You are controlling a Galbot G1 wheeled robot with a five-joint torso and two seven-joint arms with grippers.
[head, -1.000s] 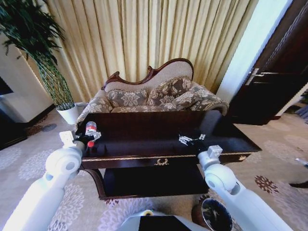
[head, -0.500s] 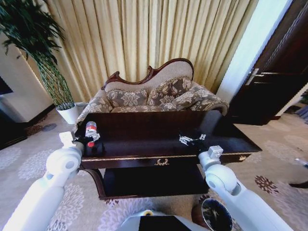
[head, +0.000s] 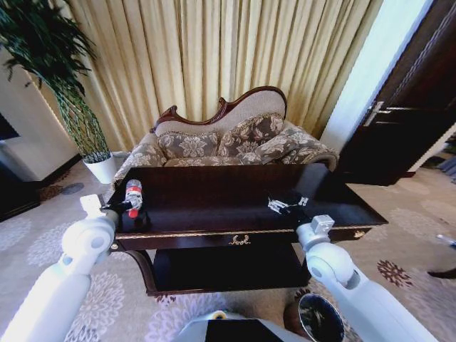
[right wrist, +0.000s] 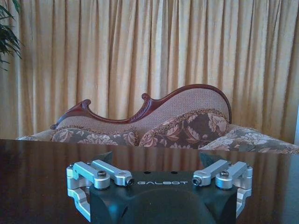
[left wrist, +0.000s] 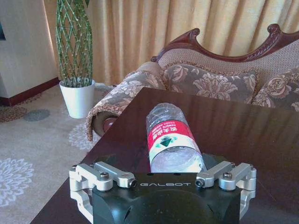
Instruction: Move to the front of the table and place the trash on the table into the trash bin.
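The word GALBOT is printed in pale capitals on the black housing of the left gripper (left wrist: pixel 170 170), just below the near end of the bottle (left wrist: pixel 171 140). The same word, GALBOT, sits on the black housing of the right gripper (right wrist: pixel 159 164), between its two silver linkages. The bottle's red label carries a line of white characters above a green and white diamond mark, but the characters are too small to read. Near the front centre of the table (head: pixel 214 231) there is a gold wreath-like emblem (head: pixel 239 240) on the edge; it is an ornament and has no lettering on it.
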